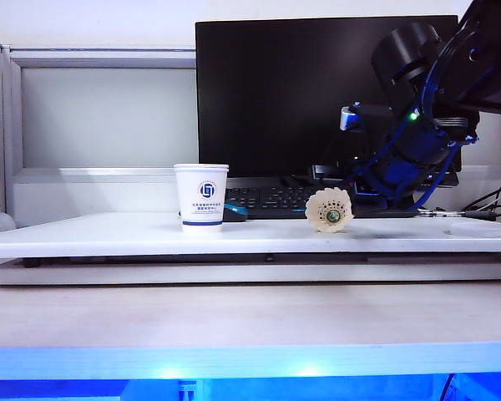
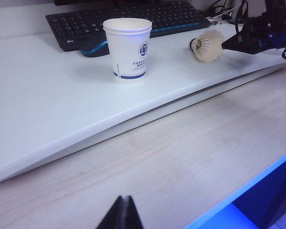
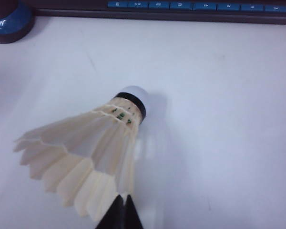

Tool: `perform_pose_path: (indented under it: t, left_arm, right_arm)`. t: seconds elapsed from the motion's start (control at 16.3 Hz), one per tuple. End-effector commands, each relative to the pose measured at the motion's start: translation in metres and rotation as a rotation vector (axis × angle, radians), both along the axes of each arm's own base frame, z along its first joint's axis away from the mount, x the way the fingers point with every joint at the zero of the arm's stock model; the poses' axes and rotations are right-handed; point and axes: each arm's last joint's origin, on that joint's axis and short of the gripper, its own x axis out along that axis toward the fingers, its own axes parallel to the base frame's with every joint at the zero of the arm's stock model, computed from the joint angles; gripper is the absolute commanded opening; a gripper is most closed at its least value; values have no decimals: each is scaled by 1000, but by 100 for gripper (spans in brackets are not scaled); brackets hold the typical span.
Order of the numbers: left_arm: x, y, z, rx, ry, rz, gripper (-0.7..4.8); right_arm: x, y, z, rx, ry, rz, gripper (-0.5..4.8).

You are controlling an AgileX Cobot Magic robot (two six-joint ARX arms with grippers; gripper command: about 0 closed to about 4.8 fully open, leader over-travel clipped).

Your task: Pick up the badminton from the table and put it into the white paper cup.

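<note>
at right end effector (image 3: 119, 210) tips, badminton (image 3: 86, 157) skirt edge

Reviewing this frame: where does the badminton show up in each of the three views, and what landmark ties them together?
Exterior view: the badminton lies on the table, right of centre, below the right gripper.
Left wrist view: the badminton is far across the table, at the right gripper's tip, right of the white paper cup.
Right wrist view: the badminton fills the centre, feathers at the shut fingertips.
Shared landmark: the black keyboard.

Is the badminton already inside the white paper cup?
No, the badminton lies on the table, apart from the white paper cup.
</note>
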Motion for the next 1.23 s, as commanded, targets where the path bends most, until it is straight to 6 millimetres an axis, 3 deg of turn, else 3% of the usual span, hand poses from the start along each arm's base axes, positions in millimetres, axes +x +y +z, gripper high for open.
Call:
perform_pose_path:
  t: [0.06,0.18,0.61,0.92,0.98,1.04,1.1,1.17,1.23]
  left_arm:
    - [-1,-1,-1,-3,27,-21,-5]
    - [-1,0,-1,-3,27,-19,-5]
    - [-1,0,-1,-3,27,-18,-5]
    - [-1,0,-1,-3,27,-18,-5]
    - [-1,0,-1,-3,27,-19,-5]
    - [-1,0,-1,-3,26,-18,-5]
    - [-1,0,-1,-3,24,-19,-5]
    - [-1,0,-1,-3,20,-18,-5]
    - [-1,0,-1,-3,20,-18,-5]
  right_arm:
    - [1,1,5,13,-27,6,-8]
    - [-1,1,10,29,-37,31,-8]
    - [-19,-2,67,151,-174,198,-9]
    - [-17,-1,69,132,-122,197,-8]
    - [-18,-1,68,130,-112,199,43]
    - [-18,-1,68,130,-108,201,139]
    - [-18,-1,67,130,-90,214,287]
    - [-27,-4,67,105,-3,218,338]
    - [-30,-6,67,97,23,217,338]
